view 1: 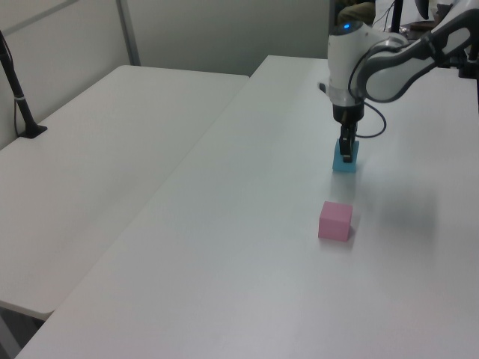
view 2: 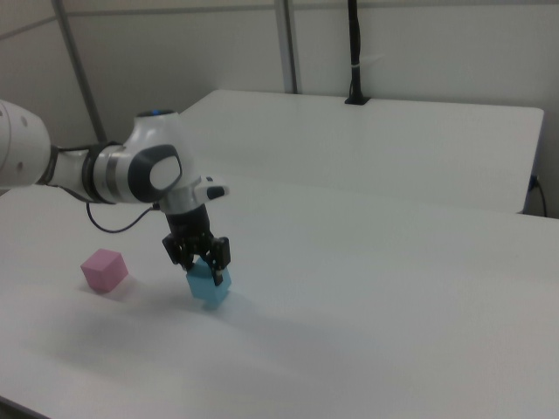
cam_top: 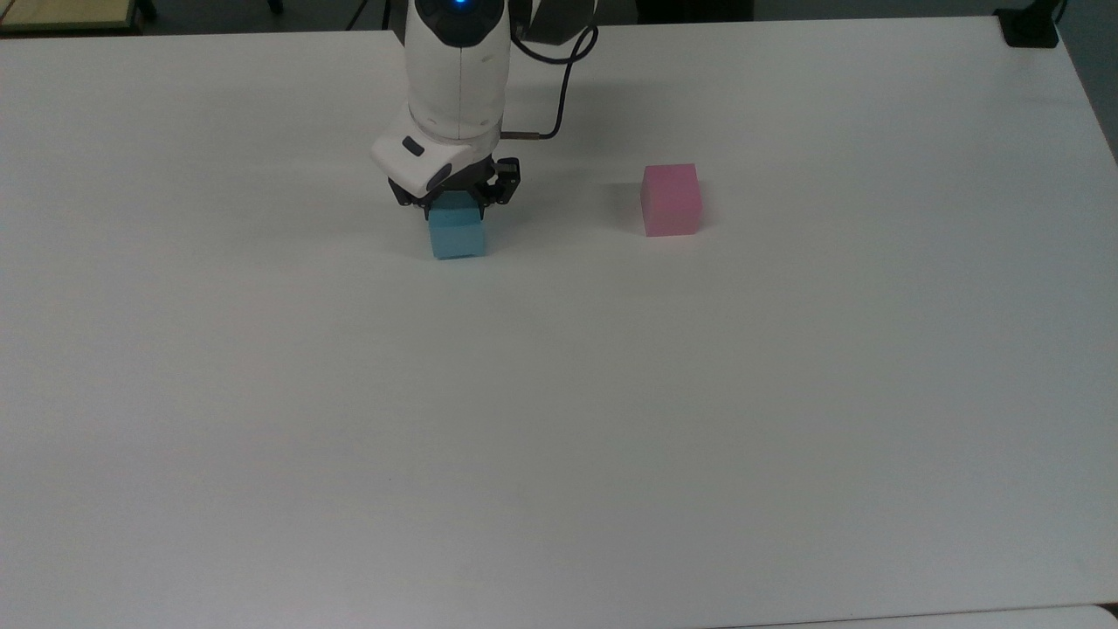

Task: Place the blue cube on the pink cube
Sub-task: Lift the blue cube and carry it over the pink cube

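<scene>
grip: my gripper [cam_top: 454, 203] clenched on blue cube [cam_top: 457, 234], near table [cam_top: 786, 393] far edge | risk: shallow top hold, cube twists or slips before pink cube [cam_top: 670, 200]

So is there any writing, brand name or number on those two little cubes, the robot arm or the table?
None can be read: the blue cube, the pink cube, the white arm and the table all show plain surfaces.
The arm carries a blue light, not a sign.
</scene>
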Controlling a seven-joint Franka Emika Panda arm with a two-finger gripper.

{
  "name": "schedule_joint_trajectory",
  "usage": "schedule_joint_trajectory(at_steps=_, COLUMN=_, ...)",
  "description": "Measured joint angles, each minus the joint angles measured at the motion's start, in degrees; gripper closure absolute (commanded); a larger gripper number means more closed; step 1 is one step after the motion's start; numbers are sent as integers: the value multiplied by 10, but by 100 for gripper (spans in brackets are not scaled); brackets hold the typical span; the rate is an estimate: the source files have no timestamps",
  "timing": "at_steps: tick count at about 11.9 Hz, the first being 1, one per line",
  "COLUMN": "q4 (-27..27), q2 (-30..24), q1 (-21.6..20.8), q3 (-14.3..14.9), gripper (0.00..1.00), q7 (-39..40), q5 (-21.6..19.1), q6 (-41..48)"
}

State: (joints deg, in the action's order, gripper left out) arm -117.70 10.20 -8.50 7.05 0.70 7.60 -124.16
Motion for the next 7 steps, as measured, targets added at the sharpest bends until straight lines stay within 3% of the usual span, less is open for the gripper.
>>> schedule_joint_trajectory(at_steps=4, q4=111, q2=-40, q1=-42, q3=0, gripper=99, q7=-18, q5=-40, q6=160)
schedule_joint_trajectory(at_steps=7, q4=132, q2=-45, q1=-82, q3=-15, gripper=98, q7=-79, q5=-42, q6=173)
